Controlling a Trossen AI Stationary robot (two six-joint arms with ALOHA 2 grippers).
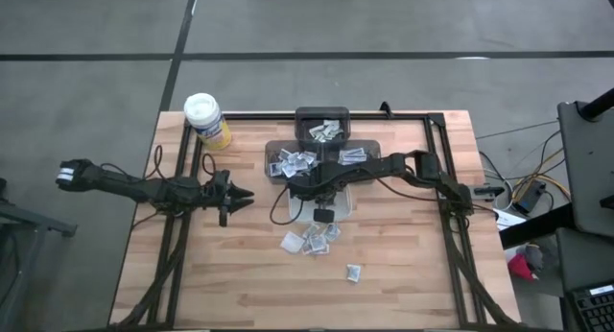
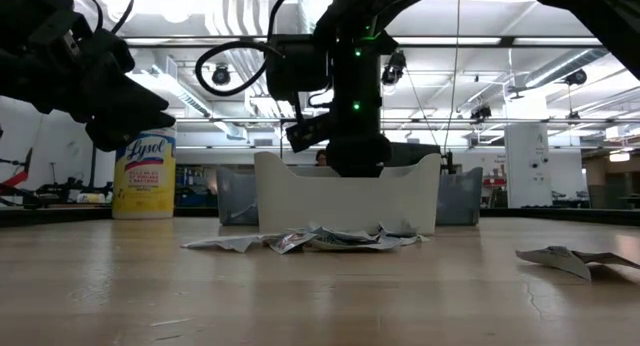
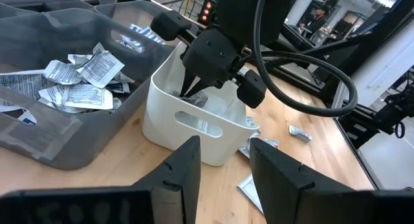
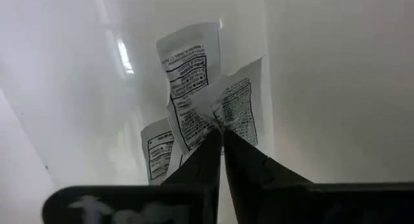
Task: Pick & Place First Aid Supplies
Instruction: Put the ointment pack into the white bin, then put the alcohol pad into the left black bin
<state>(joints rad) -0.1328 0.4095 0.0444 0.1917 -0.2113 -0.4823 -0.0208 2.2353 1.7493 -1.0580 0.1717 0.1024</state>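
Two arms share the table, and only one is busy. Over on the left, the yellow canister (image 1: 207,120) stands at the back corner, out of the way of the work. The left gripper (image 1: 240,194) hangs well above the wood with its fingers partly apart and nothing between them, pointed toward the middle as if waiting its turn. Next comes the grey bin (image 3: 39,136) with its compartments, where a heap of first aid packets (image 3: 81,81) lies loose. Just beside it sits the white dish (image 3: 194,123), and the right gripper (image 4: 222,134) is reaching down inside it, fingertips nearly together on a small packet (image 4: 236,107). Other packets (image 4: 187,59) already lie on the dish floor, so I take this as the drop-off step, the pinch about to let go. Farther right and nearer the front, several packets (image 1: 312,240) are scattered on the bare tabletop, one stray packet (image 1: 354,272) apart from them, likely still to be collected.
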